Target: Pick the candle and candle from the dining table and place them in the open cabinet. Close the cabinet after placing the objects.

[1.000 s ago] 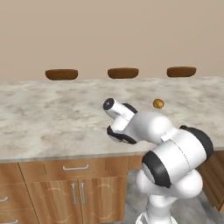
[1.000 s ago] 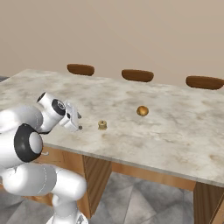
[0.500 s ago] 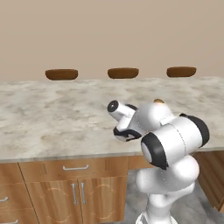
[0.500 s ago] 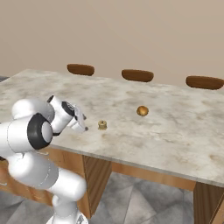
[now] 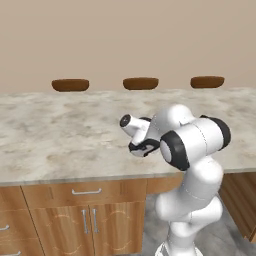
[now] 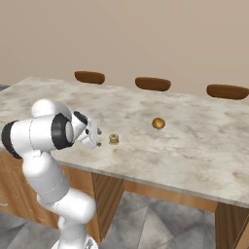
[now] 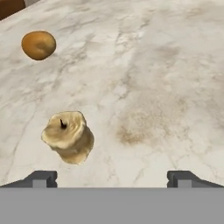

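The gripper [image 6: 98,137] is hanging low over the near part of the dining table [image 6: 204,146] with its jaws spread wide and nothing between them (both fingertips [image 7: 41,178] are standing far apart in the hand view). The stubby golden-tan candle [image 7: 68,137] is sitting upright on the marbled top just ahead of the fingertips, untouched, nearer one finger than the other. The small orange ball [image 7: 38,44] is lying farther along the stone.
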### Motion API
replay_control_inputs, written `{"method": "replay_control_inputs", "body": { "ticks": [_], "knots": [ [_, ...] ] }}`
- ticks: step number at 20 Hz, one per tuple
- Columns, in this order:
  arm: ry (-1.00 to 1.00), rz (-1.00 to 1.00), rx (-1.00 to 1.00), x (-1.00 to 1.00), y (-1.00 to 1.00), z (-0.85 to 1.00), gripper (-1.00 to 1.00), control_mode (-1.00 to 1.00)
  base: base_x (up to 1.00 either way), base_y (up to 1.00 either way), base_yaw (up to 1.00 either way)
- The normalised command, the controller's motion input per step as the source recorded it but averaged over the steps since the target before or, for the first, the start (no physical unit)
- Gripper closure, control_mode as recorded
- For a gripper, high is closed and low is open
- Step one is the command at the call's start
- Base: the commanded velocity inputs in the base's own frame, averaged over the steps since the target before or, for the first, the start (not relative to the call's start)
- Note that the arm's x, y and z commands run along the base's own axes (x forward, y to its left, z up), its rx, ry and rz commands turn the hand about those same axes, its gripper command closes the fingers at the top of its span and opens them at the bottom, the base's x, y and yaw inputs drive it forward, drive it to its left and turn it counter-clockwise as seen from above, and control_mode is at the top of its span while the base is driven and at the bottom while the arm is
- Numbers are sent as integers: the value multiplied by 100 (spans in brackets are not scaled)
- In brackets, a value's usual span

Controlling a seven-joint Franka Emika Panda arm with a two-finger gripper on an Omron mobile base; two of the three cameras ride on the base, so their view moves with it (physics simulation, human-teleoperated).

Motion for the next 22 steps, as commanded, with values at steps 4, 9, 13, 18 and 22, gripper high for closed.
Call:
{"method": "replay_control_inputs", "body": {
  "ticks": [4,9,13,18,22],
  "knots": [
    [2,-24,0,28,-1,-14,-100,-100,0,0,0],
    [2,-15,0,22,-5,-17,-100,-100,0,0,0],
    [-4,-13,0,0,-5,-33,-100,-100,0,0,0],
    [-12,-10,0,-1,-6,-35,-100,-100,0,0,0],
    [-16,-8,0,-1,-11,-28,-100,-100,0,0,0]
  ]
}}
